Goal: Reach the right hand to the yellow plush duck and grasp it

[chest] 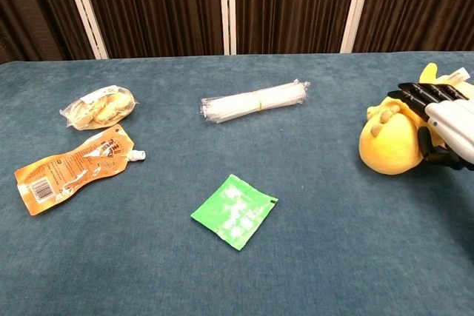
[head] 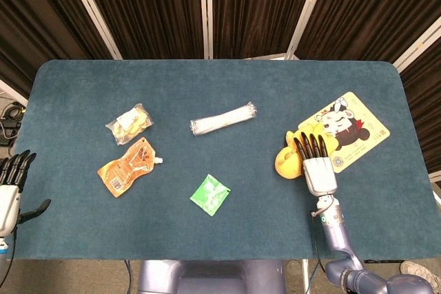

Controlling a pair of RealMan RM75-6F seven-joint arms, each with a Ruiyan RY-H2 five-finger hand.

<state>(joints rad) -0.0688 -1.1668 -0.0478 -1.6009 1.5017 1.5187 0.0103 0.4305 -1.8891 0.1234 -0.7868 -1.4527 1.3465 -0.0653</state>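
The yellow plush duck (head: 284,158) lies on the blue table at the right, beside a cartoon card. In the chest view the duck (chest: 386,142) lies on its side with its tail and tag showing behind my hand. My right hand (head: 315,163) lies over the duck's right side, its dark fingers (chest: 412,94) stretched straight across the top and its thumb curled at the side; the fingers are not closed round it. My left hand (head: 10,184) hangs off the table's near left edge, fingers apart and empty.
A cartoon card (head: 355,129) lies just right of the duck. A green sachet (head: 209,194), a clear white roll (head: 222,119), an orange pouch (head: 127,166) and a snack bag (head: 129,123) are spread over the table's middle and left.
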